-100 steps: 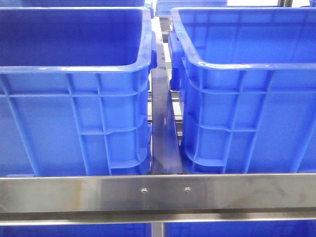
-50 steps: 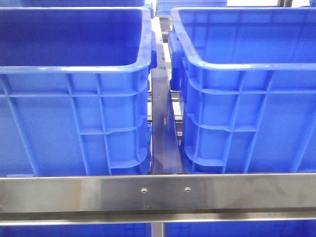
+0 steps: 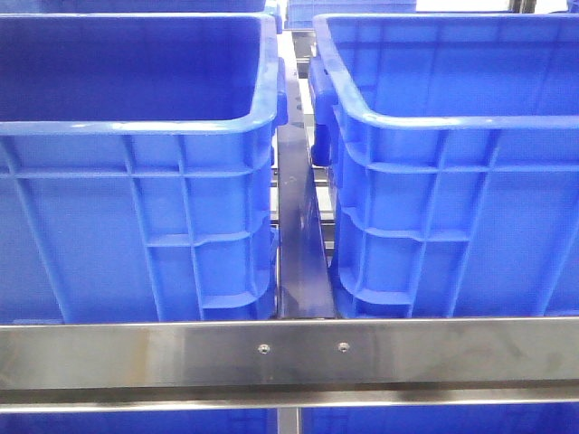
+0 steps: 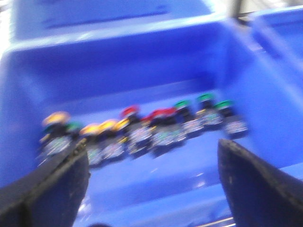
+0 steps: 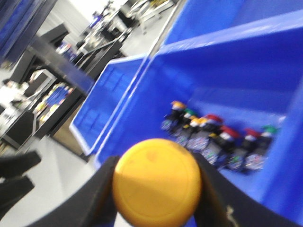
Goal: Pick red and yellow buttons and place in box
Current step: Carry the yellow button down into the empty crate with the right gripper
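Note:
In the left wrist view a row of buttons stands on the floor of a blue crate [image 4: 118, 66], blurred: yellow caps [image 4: 99, 126], red caps [image 4: 158, 113] and green caps [image 4: 208, 100]. My left gripper [image 4: 151, 156] hangs open above that floor, nothing between its black fingers [image 4: 52, 189]. My right gripper [image 5: 156, 163] is shut on a yellow button [image 5: 156, 184], whose round cap faces the camera. Behind it another row of red-capped [image 5: 227, 131], yellow-capped [image 5: 179, 104] and green-capped buttons lines a blue crate [image 5: 227, 71]. Neither gripper shows in the front view.
The front view shows two tall blue crates, left [image 3: 136, 127] and right [image 3: 452, 117], with a narrow metal strip [image 3: 298, 235] between them and a steel rail [image 3: 289, 353] across the front. The right wrist view also shows a grey floor and dark shelving [image 5: 52, 61] beyond the crates.

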Available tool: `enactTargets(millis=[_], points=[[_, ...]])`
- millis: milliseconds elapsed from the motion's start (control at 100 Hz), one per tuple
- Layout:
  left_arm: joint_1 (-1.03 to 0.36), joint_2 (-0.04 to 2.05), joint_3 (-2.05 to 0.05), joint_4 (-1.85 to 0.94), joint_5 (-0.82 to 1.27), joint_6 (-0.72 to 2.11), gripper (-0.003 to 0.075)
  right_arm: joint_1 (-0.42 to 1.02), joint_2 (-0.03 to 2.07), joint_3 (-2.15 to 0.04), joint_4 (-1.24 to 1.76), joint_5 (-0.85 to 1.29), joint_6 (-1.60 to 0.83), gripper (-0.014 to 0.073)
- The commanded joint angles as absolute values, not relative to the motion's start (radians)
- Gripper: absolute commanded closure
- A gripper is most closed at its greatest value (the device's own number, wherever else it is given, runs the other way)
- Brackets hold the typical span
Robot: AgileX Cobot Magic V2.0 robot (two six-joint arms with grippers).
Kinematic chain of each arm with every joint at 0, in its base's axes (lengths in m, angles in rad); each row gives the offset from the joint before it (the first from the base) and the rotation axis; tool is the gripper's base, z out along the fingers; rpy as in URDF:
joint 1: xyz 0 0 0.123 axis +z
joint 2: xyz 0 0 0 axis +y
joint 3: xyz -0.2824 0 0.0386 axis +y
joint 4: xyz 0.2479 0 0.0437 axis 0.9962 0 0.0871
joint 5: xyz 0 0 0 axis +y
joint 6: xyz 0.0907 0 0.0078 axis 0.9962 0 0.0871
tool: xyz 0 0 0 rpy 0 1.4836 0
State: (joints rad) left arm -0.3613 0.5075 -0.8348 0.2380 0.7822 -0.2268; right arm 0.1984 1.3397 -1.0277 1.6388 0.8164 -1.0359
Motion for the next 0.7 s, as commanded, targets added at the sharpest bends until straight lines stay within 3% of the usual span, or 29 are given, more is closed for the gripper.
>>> enactTargets(millis=[0, 290, 430, 620, 690], points=[[-0.319, 0.487, -0.828, 0.261, 0.731, -0.252, 0.0207, 0.152, 1.311, -1.063, 1.702, 0.854, -1.051, 0.0475], [-0.244, 0.414, -0.726, 0.261, 0.734, -0.280, 0.0237, 0.014, 1.311, -1.062, 1.651, 0.850, -1.051, 0.0475], [-0.246, 0.396, -0.726, 0.261, 0.728, -0.280, 0.0397, -0.056, 1.312, -1.062, 1.631, 0.839, -1.051, 0.0475], [-0.246, 0.394, -0.726, 0.261, 0.711, -0.280, 0.0727, -0.126, 1.314, -1.062, 1.600, 0.759, -1.051, 0.0475], [-0.246, 0.394, -0.726, 0.261, 0.709, -0.280, 0.0739, -0.133, 1.319, -1.062, 1.580, 0.711, -1.051, 0.0475]])
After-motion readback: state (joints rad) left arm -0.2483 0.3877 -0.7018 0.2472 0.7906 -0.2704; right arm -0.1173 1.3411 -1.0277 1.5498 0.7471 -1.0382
